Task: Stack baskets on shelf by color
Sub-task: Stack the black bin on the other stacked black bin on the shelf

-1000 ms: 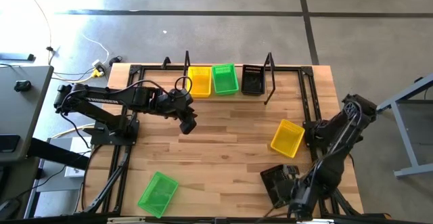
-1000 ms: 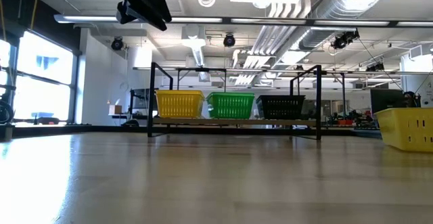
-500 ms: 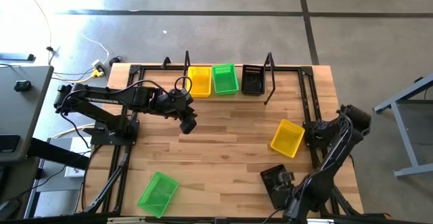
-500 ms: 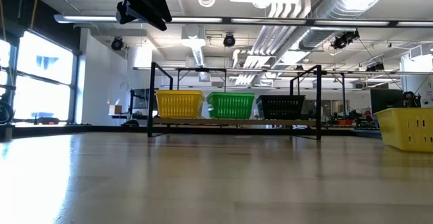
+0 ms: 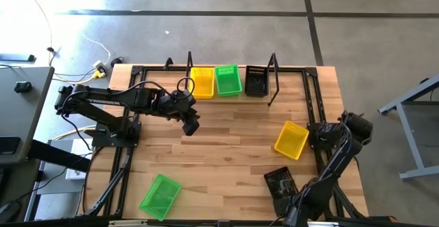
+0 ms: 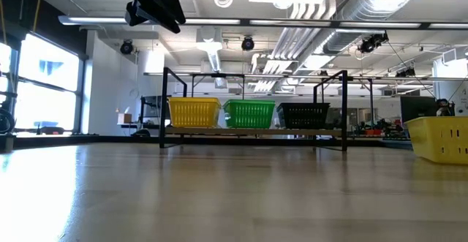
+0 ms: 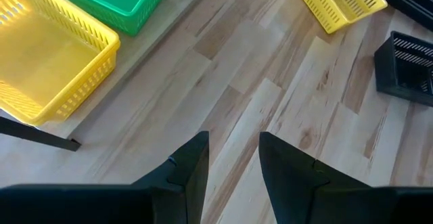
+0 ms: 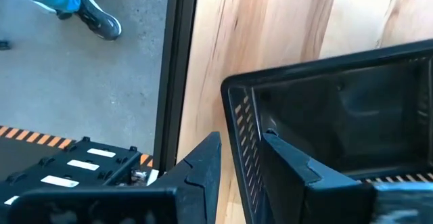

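Observation:
The shelf (image 6: 252, 132) stands at the table's far edge with one yellow basket (image 5: 202, 81), one green basket (image 5: 228, 80) and one black basket (image 5: 256, 80) side by side on its plank. Loose on the tabletop lie a yellow basket (image 5: 291, 140), a green basket (image 5: 160, 195) and a black basket (image 5: 278, 181). My left gripper (image 5: 192, 127) hangs open above the table's middle, holding nothing. My right gripper (image 8: 241, 140) is open at the near edge, astride the loose black basket's end wall (image 8: 245, 126). My right gripper comes at the loose black basket from above with one finger (image 8: 203, 163) outside its end wall and the other finger (image 8: 291, 166) inside the basket. Whether either finger touches the wall, I cannot tell. The basket sits upright on the table.
The table's near edge and its black frame rail (image 8: 177, 68) run just beside the right gripper, with floor beyond. A person's shoe (image 8: 98, 21) shows on that floor. Bare wood lies between the shelf and the loose baskets.
The right arm has swung toward the table's near edge, its elbow sinking nearer the table, while its gripper stays at the loose black basket.

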You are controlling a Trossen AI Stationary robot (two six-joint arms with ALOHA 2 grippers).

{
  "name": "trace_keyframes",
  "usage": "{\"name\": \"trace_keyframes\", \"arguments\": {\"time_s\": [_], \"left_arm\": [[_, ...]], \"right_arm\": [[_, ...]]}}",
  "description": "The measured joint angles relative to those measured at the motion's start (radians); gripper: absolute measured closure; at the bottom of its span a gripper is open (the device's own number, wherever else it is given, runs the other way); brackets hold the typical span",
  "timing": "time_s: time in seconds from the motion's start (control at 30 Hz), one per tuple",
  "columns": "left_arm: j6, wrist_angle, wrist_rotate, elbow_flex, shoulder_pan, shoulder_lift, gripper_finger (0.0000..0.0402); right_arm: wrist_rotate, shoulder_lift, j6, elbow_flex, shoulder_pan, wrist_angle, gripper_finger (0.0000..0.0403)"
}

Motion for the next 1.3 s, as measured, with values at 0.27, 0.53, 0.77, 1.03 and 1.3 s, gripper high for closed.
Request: {"name": "trace_keyframes", "arguments": {"time_s": [0.27, 0.53, 0.77, 1.03, 1.3], "left_arm": [[0.0, 0.0, 0.0, 0.0, 0.0, 0.0, 0.0282], [0.0, 0.0, 0.0, 0.0, 0.0, 0.0, 0.0282], [0.007, 0.0, 0.0, 0.0, 0.0, 0.0, 0.0282], [0.025, 0.0, 0.0, 0.0, 0.0, 0.0, 0.0282], [0.034, 0.0, 0.0, 0.0, 0.0, 0.0, 0.0282]], "right_arm": [[-0.028, 0.037, 0.029, 0.0, 0.009, -0.017, 0.0313], [-0.064, 0.09, 0.031, 0.0, 0.011, -0.039, 0.0313], [-0.071, 0.105, 0.048, 0.0, 0.007, -0.042, 0.0356], [-0.094, 0.099, 0.048, 0.0, -0.02, -0.038, 0.0397], [-0.088, 0.042, 0.048, 0.0, -0.082, 0.008, 0.0402]]}}
